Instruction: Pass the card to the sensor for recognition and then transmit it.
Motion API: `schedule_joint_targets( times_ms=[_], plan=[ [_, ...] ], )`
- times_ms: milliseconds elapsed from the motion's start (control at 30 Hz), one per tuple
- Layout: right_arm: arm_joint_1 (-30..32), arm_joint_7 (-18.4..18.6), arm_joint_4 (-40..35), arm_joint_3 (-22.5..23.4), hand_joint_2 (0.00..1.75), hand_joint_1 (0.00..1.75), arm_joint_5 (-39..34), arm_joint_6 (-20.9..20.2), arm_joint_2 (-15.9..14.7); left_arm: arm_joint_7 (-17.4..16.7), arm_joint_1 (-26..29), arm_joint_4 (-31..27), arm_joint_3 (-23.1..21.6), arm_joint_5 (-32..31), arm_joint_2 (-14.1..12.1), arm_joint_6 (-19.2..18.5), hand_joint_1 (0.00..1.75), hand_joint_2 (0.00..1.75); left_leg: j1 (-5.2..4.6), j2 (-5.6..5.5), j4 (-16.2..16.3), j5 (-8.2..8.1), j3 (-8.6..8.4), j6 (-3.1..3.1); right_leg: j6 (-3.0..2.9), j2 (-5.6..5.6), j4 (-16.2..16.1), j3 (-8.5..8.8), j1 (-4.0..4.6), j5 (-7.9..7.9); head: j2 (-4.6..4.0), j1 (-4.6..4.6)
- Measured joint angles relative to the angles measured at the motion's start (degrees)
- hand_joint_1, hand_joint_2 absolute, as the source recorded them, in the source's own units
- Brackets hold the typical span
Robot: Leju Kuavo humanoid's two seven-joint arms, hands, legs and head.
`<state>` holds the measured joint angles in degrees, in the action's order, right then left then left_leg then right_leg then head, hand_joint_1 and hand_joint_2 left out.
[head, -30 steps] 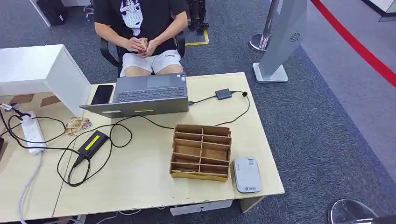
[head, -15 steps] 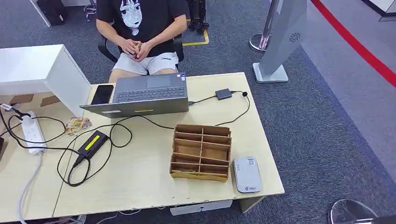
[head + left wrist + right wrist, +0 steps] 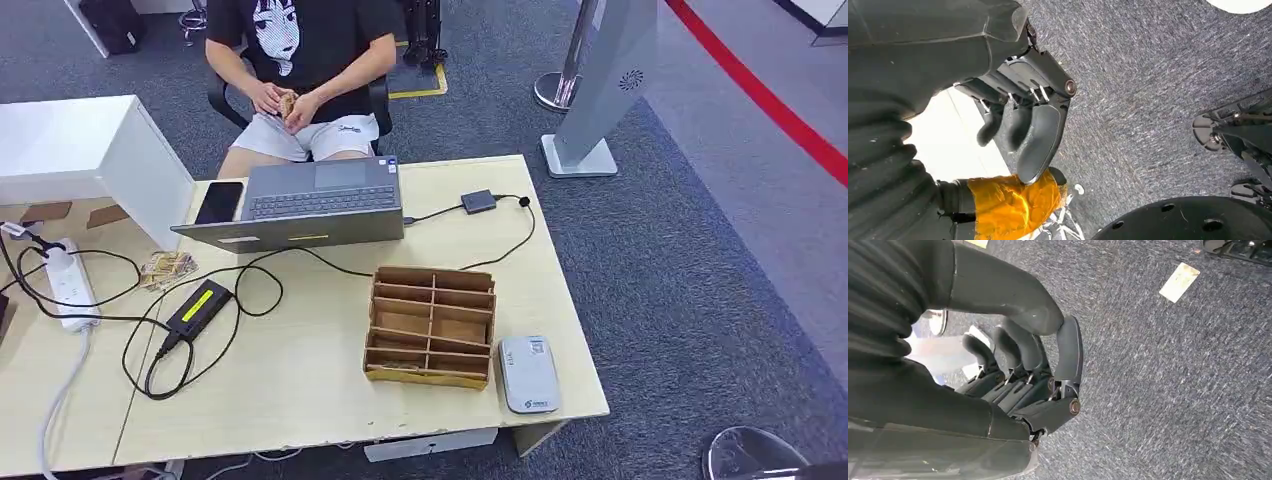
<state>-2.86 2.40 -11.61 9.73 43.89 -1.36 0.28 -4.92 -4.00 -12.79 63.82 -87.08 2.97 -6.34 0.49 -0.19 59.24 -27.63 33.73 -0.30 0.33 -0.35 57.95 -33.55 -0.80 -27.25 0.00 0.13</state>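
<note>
sensor [image 3: 528,373]: white reader at the desk's [image 3: 300,370] near right corner, just beside the cardboard organizer [image 3: 431,325]
card: can't tell where it is
left hand [image 3: 1023,125]: hanging over carpet, fingers loosely curled, holding nothing
right hand [image 3: 1023,380]: same, empty, well away from the sensor

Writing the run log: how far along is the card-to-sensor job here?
Can't pin it down. Both hands hang over the carpet holding nothing: left hand and right hand both have their fingers curled in. On the desk, the white sensor sits beside the wooden organizer, nothing on top of it. The organizer's near slot holds something flat, possibly cards. This fits a card waiting for pickup, or one already scanned and passed on.
</note>
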Motion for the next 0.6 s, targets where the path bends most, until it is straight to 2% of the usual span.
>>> schedule_joint_targets(
  times_ms=[67, 133, 167, 200, 233, 267, 600],
  plan=[
    [0.0, 0.0, 0.0, 0.1, 1.75, 1.47, 0.0, 0.0, 0.0, 0.1, 0.0, 0.0, 0.0, 0.0, 0.0, 0.0, 1.31, 1.75, 0.0, 0.0, 0.0, 0.0, 0.0, 0.0, 0.0, 0.0, 0.0, 0.0, 0.0, 0.0, 0.0, 0.0],
    [0.0, 0.0, 0.0, 0.1, 1.75, 1.43, 0.0, 0.0, 0.0, 0.1, 0.0, 0.0, 0.0, 0.0, 0.0, 0.0, 0.98, 1.75, 0.0, 0.0, 0.0, 0.0, 0.0, 0.0, 0.0, 0.0, 0.0, 0.0, 0.0, 0.0, 0.0, 0.0],
    [0.0, 0.0, 0.0, 0.1, 1.75, 1.4, 0.0, 0.0, 0.0, 0.1, 0.0, 0.0, 0.0, 0.0, 0.0, 0.0, 0.87, 1.75, 0.0, 0.0, 0.0, 0.0, 0.0, 0.0, 0.0, 0.0, 0.0, 0.0, 0.0, 0.0, 0.0, 0.0],
    [0.0, 0.0, 0.0, 0.1, 1.75, 0.51, 0.0, 0.0, 0.0, 0.1, 0.0, 0.0, 0.0, 0.0, 0.0, 0.0, 0.72, 1.75, 0.0, 0.0, 0.0, 0.0, 0.0, 0.0, 0.0, 0.0, 0.0, 0.0, 0.0, 0.0, 0.0, 0.0],
    [0.0, 0.0, 0.0, 0.1, 1.75, 0.0, 0.0, 0.0, 0.0, 0.1, 0.0, 0.0, 0.0, 0.0, 0.0, 0.0, 0.47, 1.75, 0.0, 0.0, 0.0, 0.0, 0.0, 0.0, 0.0, 0.0, 0.0, 0.0, 0.0, 0.0, 0.0, 0.0],
    [0.0, 0.0, 0.0, 0.2, 1.75, 0.0, 0.0, 0.0, 0.0, 0.1, 0.0, 0.0, 0.0, 0.0, 0.0, 0.0, 0.03, 1.75, 0.0, 0.0, 0.0, 0.0, 0.0, 0.0, 0.0, 0.0, 0.0, 0.0, 0.0, 0.0, 0.0, 0.0],
    [0.0, -0.2, 0.0, 1.3, 1.75, 0.0, 2.1, 0.3, 0.0, 0.1, 0.0, 0.0, 0.0, 0.0, 0.0, 0.3, 0.0, 1.75, 0.0, 0.0, 0.0, 0.0, 0.0, 0.0, 0.0, 0.0, 0.0, 0.0, 0.0, 0.0, 0.02, 0.0]
  ],
)
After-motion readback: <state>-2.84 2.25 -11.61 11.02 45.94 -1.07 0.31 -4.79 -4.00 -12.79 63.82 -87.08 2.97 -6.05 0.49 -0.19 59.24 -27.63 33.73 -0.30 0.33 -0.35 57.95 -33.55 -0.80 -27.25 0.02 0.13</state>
